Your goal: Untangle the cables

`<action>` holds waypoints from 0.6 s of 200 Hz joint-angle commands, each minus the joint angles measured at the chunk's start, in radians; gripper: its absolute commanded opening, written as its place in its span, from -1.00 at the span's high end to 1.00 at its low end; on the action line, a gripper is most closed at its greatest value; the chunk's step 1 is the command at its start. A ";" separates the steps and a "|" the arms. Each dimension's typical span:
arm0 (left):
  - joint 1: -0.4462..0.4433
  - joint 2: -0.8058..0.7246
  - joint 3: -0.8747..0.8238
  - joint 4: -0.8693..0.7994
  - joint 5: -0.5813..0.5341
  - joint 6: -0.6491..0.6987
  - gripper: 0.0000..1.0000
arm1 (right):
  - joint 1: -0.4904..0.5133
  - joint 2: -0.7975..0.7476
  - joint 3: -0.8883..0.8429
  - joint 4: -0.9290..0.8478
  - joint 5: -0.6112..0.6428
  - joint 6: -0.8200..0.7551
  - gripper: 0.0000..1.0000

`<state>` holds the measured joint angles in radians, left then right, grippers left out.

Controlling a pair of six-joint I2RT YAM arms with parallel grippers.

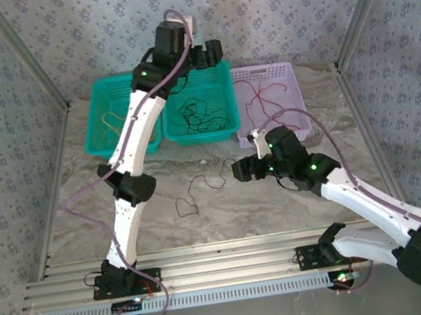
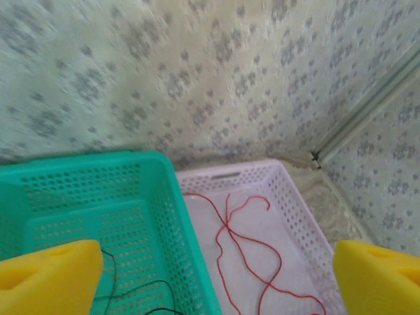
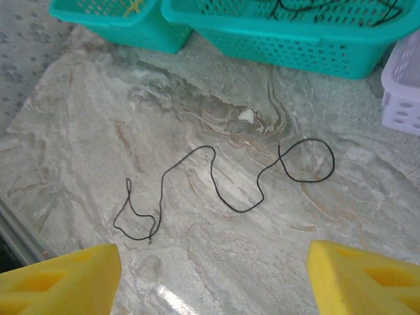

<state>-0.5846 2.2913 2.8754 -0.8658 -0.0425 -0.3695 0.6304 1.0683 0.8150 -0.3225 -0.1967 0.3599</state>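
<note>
1. Marble-patterned table (image 3: 98,118) carried three baskets along its far edge, and you had one black cable (image 3: 244,211) lying loose on its bare surface in front of them.
2. That black cable ran in a wavy line, with a closed loop at the end nearer the lilac basket (image 2: 295,210) and a narrow hairpin bend at the other end.
3. Your right hand (image 3: 213,275) hovered over the table to the right of the loose cable. Its yellow fingers (image 3: 65,279) were spread wide, gripping nothing and not touching the cable.
4. Your left hand (image 2: 218,262) was held high over the far edge of the middle teal basket (image 2: 85,161), close to the back wall. Its fingers (image 2: 52,272) stood far apart, with nothing between them.
5. A red cable (image 2: 226,230) lay in loose curves on the floor of the lilac basket, the rightmost one.
6. You could see tangled black cables (image 1: 200,112) inside the middle teal basket.
7. A yellow cable (image 1: 111,123) lay in the left teal basket (image 1: 110,81).
8. The two teal baskets sat side by side, and the lilac one stood just beside the middle one.
</note>
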 commanded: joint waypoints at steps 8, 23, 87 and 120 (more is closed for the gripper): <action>0.007 -0.164 -0.027 -0.135 -0.131 0.024 -0.99 | 0.008 0.152 0.003 0.055 0.034 0.037 -0.52; 0.011 -0.266 -0.161 -0.151 -0.180 0.012 -1.00 | 0.013 0.249 0.041 0.055 0.071 0.043 -0.52; 0.013 -0.902 -1.096 0.161 -0.327 -0.003 -1.00 | 0.035 0.618 0.239 0.083 0.145 0.078 -0.51; 0.026 -1.096 -1.324 0.142 -0.359 -0.029 -1.00 | 0.047 0.741 0.301 0.111 0.218 0.101 -0.49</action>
<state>-0.5709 1.3117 1.6615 -0.7563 -0.3393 -0.3737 0.6666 1.7454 1.0763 -0.2363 -0.0605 0.4229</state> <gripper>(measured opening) 0.997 0.748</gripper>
